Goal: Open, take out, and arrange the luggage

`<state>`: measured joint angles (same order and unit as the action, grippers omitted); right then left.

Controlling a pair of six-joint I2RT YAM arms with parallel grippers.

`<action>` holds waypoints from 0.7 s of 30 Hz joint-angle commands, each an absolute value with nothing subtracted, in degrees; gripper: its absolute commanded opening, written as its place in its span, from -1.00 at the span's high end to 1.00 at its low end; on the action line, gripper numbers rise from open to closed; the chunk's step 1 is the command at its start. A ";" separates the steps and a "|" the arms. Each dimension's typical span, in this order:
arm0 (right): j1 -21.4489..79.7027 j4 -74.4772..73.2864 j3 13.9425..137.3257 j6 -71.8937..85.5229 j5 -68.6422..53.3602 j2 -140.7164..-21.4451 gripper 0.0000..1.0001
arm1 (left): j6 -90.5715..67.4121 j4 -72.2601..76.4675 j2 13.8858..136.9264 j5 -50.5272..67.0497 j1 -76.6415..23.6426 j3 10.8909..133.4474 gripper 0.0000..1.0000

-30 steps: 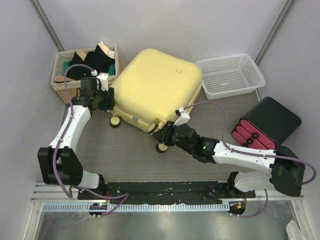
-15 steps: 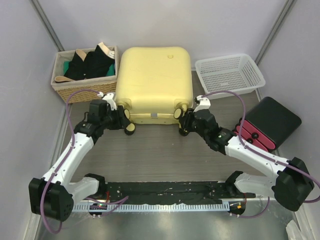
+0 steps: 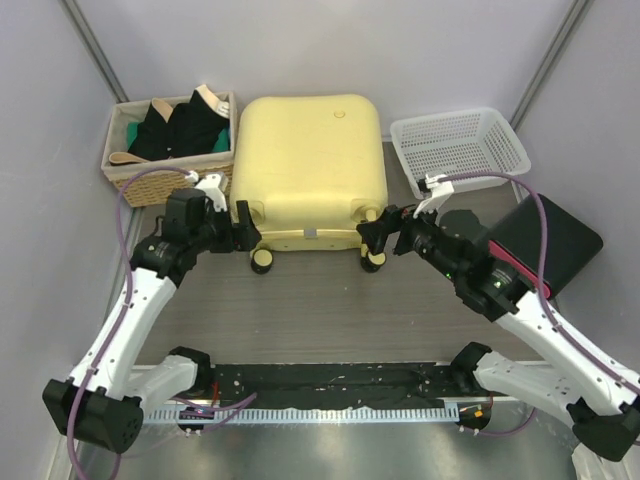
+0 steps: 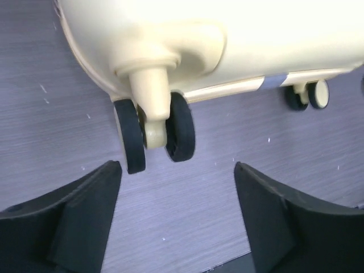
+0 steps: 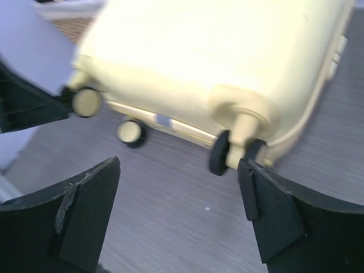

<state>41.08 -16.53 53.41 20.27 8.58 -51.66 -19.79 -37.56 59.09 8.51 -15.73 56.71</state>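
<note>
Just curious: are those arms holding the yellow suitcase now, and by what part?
Nothing is held. The left gripper and right gripper both stand open beside the wheels of the luggage.

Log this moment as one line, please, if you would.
luggage: closed, lying flat | left jaws: open, by left wheel | right jaws: open, by right wheel

The pale-yellow hard-shell luggage (image 3: pixel 308 165) lies flat and closed at the back middle of the table (image 3: pixel 320 310), wheels (image 3: pixel 262 259) toward the near edge.

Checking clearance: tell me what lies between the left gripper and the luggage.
Only bare tabletop, up to the luggage's near caster; the left wrist view shows it.
</note>
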 commanded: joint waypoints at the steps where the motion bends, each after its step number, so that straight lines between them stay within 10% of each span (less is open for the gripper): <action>1: 41.40 -10.92 55.90 20.55 -2.97 -48.78 -0.87 | -17.49 -40.34 57.30 5.19 -14.42 61.61 -0.87; 14: 55.97 2.45 53.18 24.26 7.19 -68.19 -0.73 | -19.50 -32.35 65.56 21.96 -11.69 60.29 -0.96; 21: 57.57 15.17 47.82 29.70 14.32 -75.23 -0.53 | -20.13 -31.73 69.78 28.90 -11.78 60.30 -0.27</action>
<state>57.63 2.09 50.02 26.26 7.57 -73.36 -19.33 -35.48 68.40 19.40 -11.33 60.16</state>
